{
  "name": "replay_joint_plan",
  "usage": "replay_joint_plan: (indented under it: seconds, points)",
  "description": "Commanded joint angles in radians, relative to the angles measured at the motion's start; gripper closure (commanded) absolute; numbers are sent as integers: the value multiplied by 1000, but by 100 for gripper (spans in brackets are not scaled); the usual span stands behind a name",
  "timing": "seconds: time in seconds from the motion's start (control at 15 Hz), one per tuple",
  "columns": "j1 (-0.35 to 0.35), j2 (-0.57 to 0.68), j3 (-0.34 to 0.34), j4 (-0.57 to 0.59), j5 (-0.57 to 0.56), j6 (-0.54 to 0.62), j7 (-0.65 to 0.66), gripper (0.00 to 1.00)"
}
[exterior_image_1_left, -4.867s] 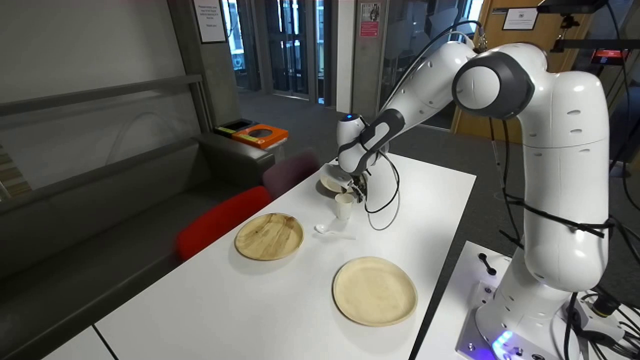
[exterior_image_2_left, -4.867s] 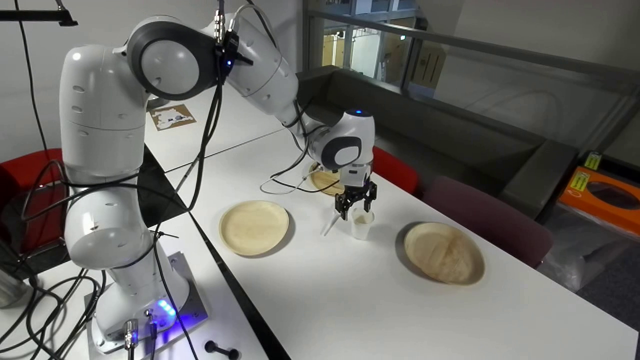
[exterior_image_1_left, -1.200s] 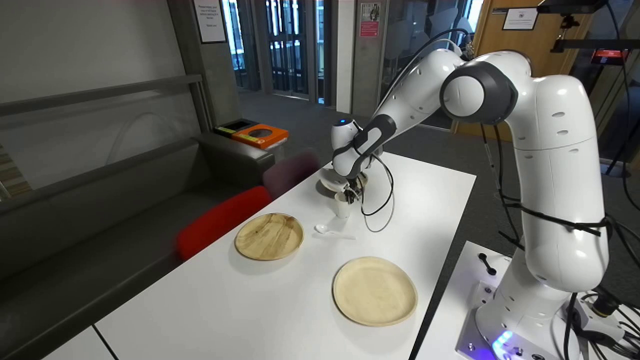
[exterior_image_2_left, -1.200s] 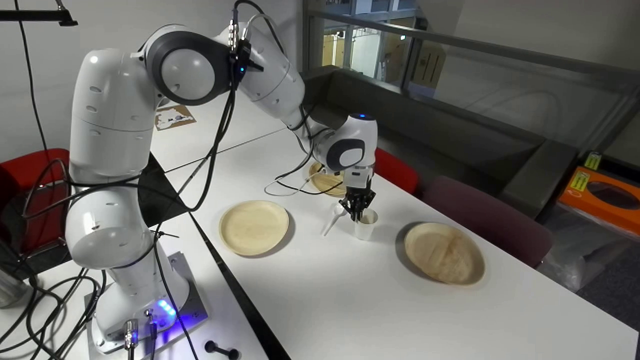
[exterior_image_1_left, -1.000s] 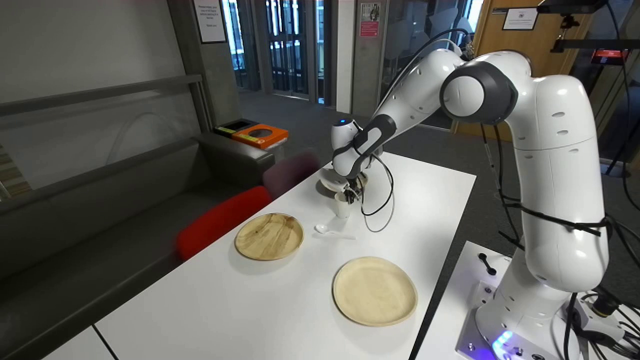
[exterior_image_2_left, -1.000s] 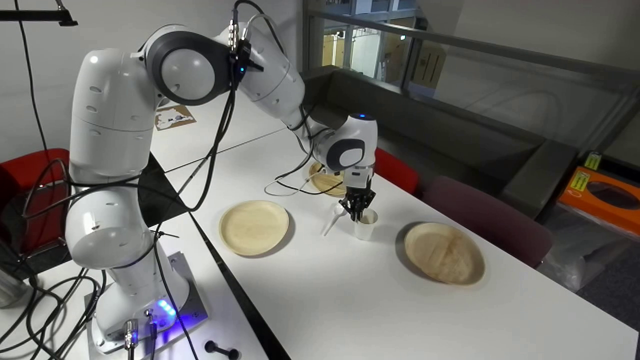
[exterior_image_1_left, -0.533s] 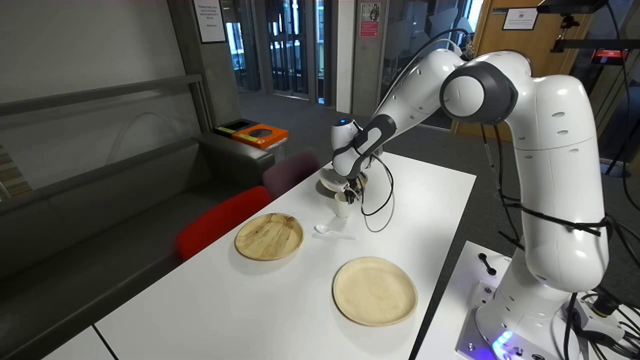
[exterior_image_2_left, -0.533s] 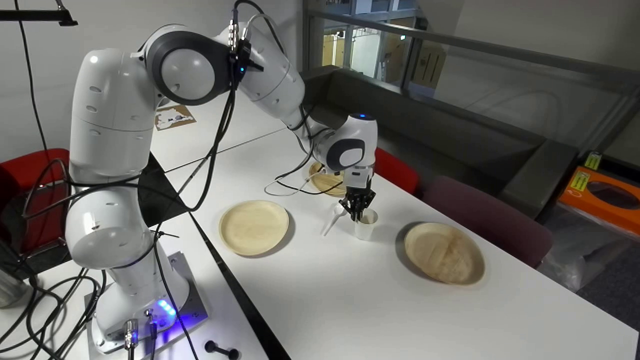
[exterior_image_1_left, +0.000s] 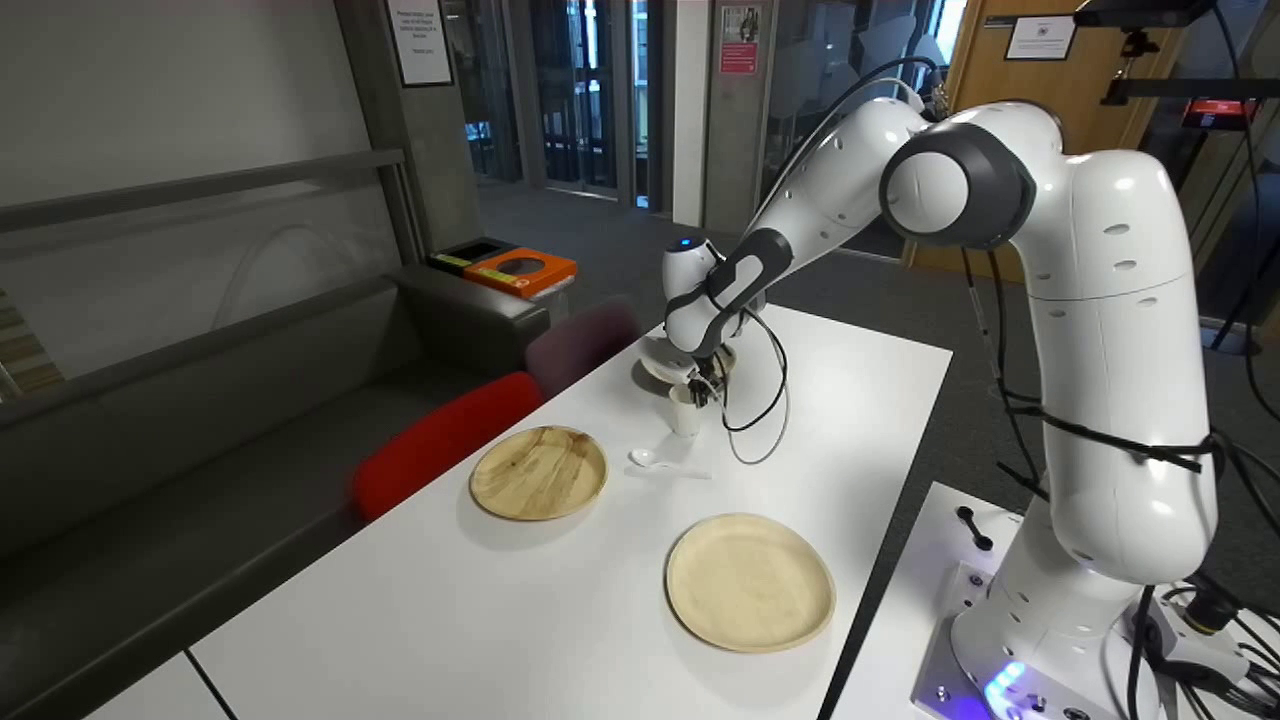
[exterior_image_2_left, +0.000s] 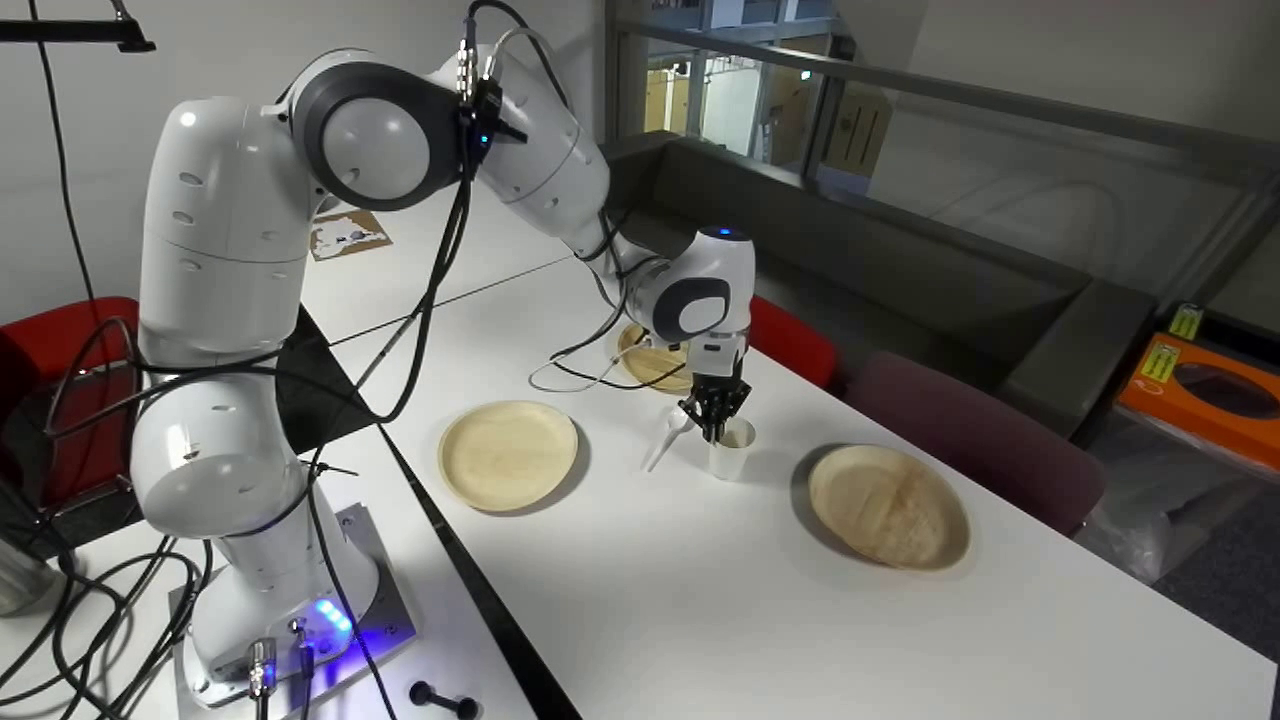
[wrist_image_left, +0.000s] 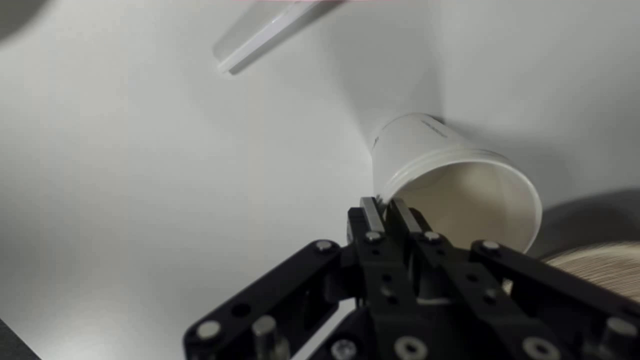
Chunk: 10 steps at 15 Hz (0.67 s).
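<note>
A white cup (wrist_image_left: 415, 135) stands on the white table, its mouth facing the camera in the wrist view. My gripper (wrist_image_left: 384, 201) has its black fingers drawn close together over the cup's near rim, one finger inside the mouth and one outside, with the thin wall pinched between them. In both exterior views the gripper (exterior_image_2_left: 714, 432) points down at the edge of the upright cup (exterior_image_1_left: 685, 420). A white plastic spoon (exterior_image_2_left: 668, 440) lies flat beside the cup; its handle (wrist_image_left: 267, 37) shows at the top of the wrist view.
A pale round plate (exterior_image_1_left: 750, 583) lies toward the robot's base, a grained wooden plate (exterior_image_1_left: 540, 473) near the sofa-side edge. Another plate (exterior_image_2_left: 890, 508) stands beyond the cup. Cables loop beside the wrist. Red (exterior_image_1_left: 450, 440) and purple (exterior_image_1_left: 580, 340) chairs line the table.
Compared with several seconds ago, the gripper has come down onto the cup's rim and its fingers have closed from a wide spread. Over the last second the arm and cup look still.
</note>
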Motion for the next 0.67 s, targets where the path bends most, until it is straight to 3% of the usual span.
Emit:
replay_joint_plan:
  seconds: [0.0, 0.2, 0.6]
  points:
    - [16, -5, -20, 28, 19, -55, -28, 88]
    - [15, -4, -20, 29, 20, -56, -28, 100]
    - [16, -9, -20, 26, 18, -53, -28, 99]
